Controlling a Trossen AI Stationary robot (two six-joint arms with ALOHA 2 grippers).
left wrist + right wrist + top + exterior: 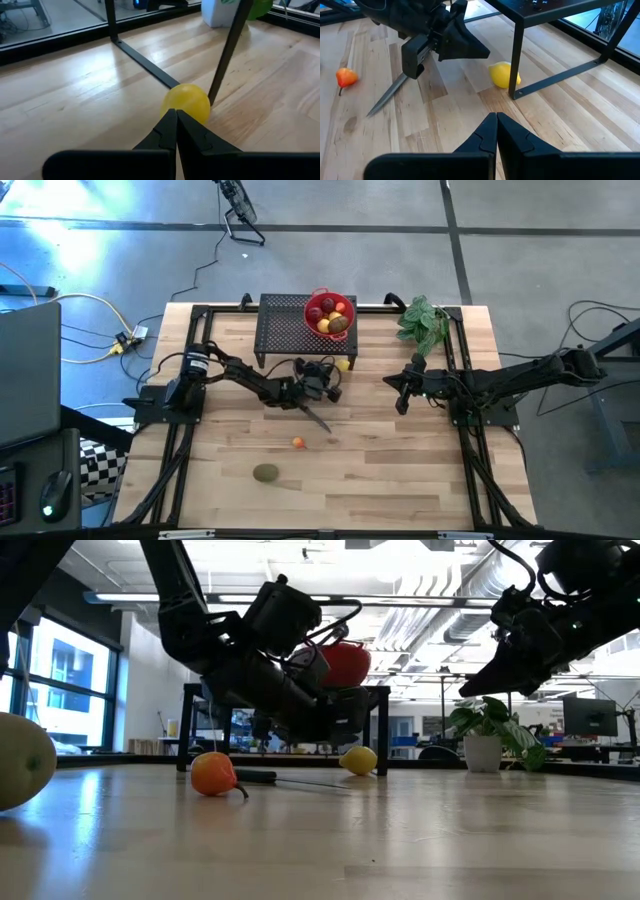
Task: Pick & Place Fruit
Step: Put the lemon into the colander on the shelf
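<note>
Lemon point(344, 365) beside rack leg point(518, 60), open tabletop point(400, 470)

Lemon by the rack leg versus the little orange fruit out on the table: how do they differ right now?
The lemon is yellow and larger; the orange fruit is smaller, with a dark stem. The lemon lies against the black rack's leg, just ahead of the shut left pincer; the orange fruit lies out on open wood with no pincer by it. Both rest loose on the table, outside the red bowl.
</note>
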